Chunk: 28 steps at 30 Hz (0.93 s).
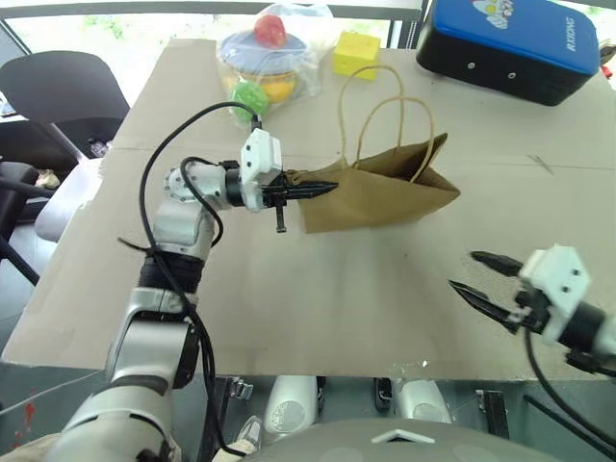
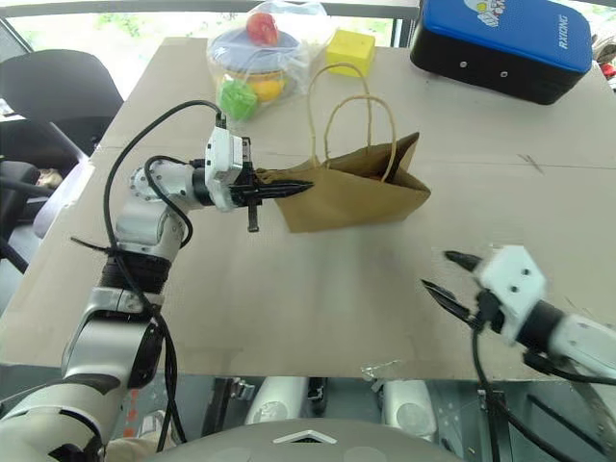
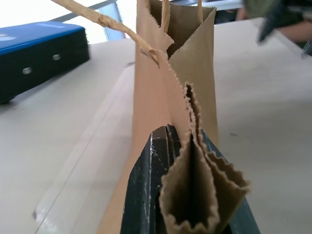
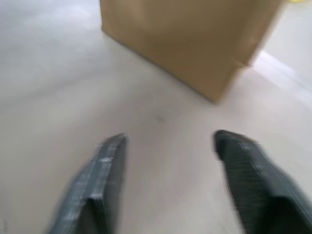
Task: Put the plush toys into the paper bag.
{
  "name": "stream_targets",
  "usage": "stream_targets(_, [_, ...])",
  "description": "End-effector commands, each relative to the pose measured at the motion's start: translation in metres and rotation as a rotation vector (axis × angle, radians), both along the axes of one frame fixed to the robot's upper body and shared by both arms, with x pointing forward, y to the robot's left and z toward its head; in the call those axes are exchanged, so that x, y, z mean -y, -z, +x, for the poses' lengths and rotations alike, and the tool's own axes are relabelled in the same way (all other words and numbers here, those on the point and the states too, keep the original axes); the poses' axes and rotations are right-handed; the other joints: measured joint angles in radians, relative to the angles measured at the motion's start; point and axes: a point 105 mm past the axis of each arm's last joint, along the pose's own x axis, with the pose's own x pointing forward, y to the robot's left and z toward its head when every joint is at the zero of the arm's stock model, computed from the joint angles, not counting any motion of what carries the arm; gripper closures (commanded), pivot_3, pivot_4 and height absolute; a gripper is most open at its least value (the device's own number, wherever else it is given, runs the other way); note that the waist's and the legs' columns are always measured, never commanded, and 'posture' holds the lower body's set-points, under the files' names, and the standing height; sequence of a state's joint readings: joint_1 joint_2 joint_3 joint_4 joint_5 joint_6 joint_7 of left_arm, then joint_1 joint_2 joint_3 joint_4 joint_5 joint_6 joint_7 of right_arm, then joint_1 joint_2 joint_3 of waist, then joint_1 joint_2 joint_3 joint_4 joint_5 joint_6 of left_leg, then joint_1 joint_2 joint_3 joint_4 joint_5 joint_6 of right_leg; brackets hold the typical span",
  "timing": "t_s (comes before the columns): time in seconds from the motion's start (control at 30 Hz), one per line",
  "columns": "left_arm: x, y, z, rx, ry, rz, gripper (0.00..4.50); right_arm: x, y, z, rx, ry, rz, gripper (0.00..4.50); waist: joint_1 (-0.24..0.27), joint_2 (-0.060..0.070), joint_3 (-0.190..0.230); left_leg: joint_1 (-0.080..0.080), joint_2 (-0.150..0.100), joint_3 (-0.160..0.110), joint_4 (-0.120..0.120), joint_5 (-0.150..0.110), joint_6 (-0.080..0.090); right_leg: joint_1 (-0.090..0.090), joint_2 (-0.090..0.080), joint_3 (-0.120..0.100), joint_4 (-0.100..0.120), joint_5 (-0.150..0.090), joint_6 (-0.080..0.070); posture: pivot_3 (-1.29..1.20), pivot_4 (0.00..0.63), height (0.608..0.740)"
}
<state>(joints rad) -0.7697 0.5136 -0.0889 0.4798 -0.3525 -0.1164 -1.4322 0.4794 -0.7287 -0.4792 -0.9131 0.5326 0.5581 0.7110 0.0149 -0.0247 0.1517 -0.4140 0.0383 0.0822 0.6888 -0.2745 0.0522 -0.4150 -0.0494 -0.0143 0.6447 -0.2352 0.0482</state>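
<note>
Pinching left rim of plain brown kraft paper bag (image 1: 380, 197) with left gripper (image 1: 306, 190); right gripper (image 1: 486, 281) hanging spread, empty, near-right. Advice: keeping pinch firm, lifting gently, avoiding tear.

Setting: an office-type room arranged as a robot test station. Indicators: 1 work table (image 1: 289, 318) covered with flat cardboard sheets, a black office chair (image 1: 58, 91) beside its edge, a blue-and-black equipment case (image 1: 510, 43) on the far corner, and bright window glazing beyond the table.
</note>
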Motion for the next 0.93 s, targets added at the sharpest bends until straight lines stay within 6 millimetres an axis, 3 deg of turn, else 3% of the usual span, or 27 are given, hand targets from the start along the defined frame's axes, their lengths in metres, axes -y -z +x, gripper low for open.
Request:
stream_targets(0.03, [0.001,0.003,0.006,0.006,0.034,0.035,4.5,0.0,-0.018,-0.008,0.076,-0.032,-0.022,0.06,-0.002,0.0,0.0,0.0,0.0,0.0,0.0,0.0,0.0,0.0,0.0,0.0,0.0,0.0,0.0,0.0,0.15,0.74])
stream_targets(0.07, [0.001,0.004,0.008,-0.009,0.036,0.034,4.5,0.0,-0.019,-0.008,0.08,-0.031,-0.025,0.06,-0.002,0.0,0.0,0.0,0.0,0.0,0.0,0.0,0.0,0.0,0.0,0.0,0.0,0.0,0.0,0.0,0.15,0.74])
stream_targets(0.17, [-0.004,-0.004,0.012,-0.061,0.012,-0.009,3.54,-0.001,-0.021,-0.007,0.088,-0.038,-0.019,0.0,-0.001,0.0,0.0,0.0,0.0,-0.001,0.0,0.0,0.0,0.0,0.001,0.0,0.0,0.0,0.0,0.0,0.15,0.74])
stream_targets(0.27, [-0.013,-0.02,0.014,-0.126,-0.038,-0.08,2.06,-0.001,-0.023,-0.006,0.09,-0.047,0.003,0.0,-0.001,0.0,0.0,0.0,0.001,-0.001,0.0,0.0,0.0,0.0,0.0,0.0,0.0,0.0,0.0,0.0,0.15,0.74])
stream_targets(0.37, [-0.036,-0.033,-0.003,-0.178,-0.112,-0.093,0.9,0.006,-0.025,-0.006,0.085,-0.046,0.005,0.0,-0.006,0.0,0.0,-0.001,0.002,-0.001,0.0,0.0,0.0,-0.001,0.0,0.0,0.0,0.0,0.0,0.0,0.15,0.74])
stream_targets(0.57, [-0.072,-0.031,-0.042,-0.362,-0.3,-0.129,0.9,0.034,-0.028,-0.019,0.075,0.01,0.008,0.0,-0.001,0.002,0.0,0.0,0.006,-0.002,-0.001,0.002,-0.004,-0.001,-0.001,0.0,0.001,-0.001,0.001,0.0,0.15,0.74])
stream_targets(0.8, [-0.107,0.011,-0.105,-0.524,-0.456,-0.044,0.9,0.079,-0.022,-0.047,0.008,0.08,-0.047,0.0,0.001,0.002,0.0,0.002,0.005,-0.001,-0.001,0.0,0.0,0.001,-0.005,0.0,0.001,-0.001,0.001,0.0,0.15,0.74])
stream_targets(0.93, [-0.112,0.021,-0.117,-0.551,-0.484,-0.026,0.9,0.095,-0.018,-0.054,-0.018,0.087,-0.068,0.0,0.004,0.003,0.0,0.002,0.005,-0.002,-0.001,0.0,0.0,0.002,-0.006,0.0,0.0,-0.004,-0.004,0.0,0.15,0.74])
